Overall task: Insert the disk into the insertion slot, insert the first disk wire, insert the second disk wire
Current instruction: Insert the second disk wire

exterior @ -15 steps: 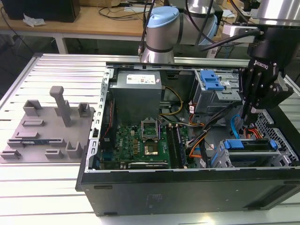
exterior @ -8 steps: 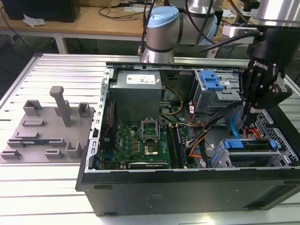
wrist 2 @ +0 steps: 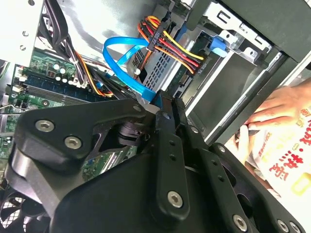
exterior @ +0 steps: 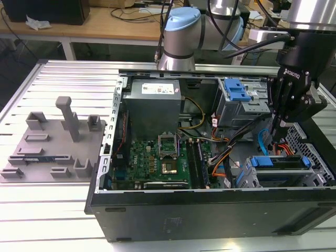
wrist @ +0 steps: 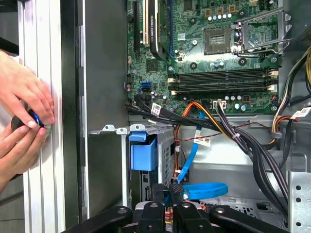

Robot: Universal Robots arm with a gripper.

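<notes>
The disk (exterior: 278, 163), in its blue carrier (wrist: 143, 153), lies inside the insertion slot (exterior: 314, 157) at the case's front corner on the exterior view's right. My gripper (exterior: 278, 126) hangs just above it. Its fingertips (wrist 2: 163, 104) are pressed together on the plug end of the second disk wire (wrist 2: 121, 53), the flat blue cable, which loops (wrist: 204, 190) beside the fingers. The first disk wire (wrist 2: 170, 46), a red, orange and yellow bundle, ends in a black plug (wrist 2: 194, 64) at the disk's edge.
The open computer case holds a motherboard (exterior: 157, 157), a grey power supply (exterior: 152, 107) and a taller cage with a blue latch (exterior: 236, 92). Black cable bundles (wrist: 243, 141) cross near the disk. A person's hands (wrist: 24, 111) rest on the table beside the case wall. A grey fixture plate (exterior: 47, 142) lies on the exterior view's left.
</notes>
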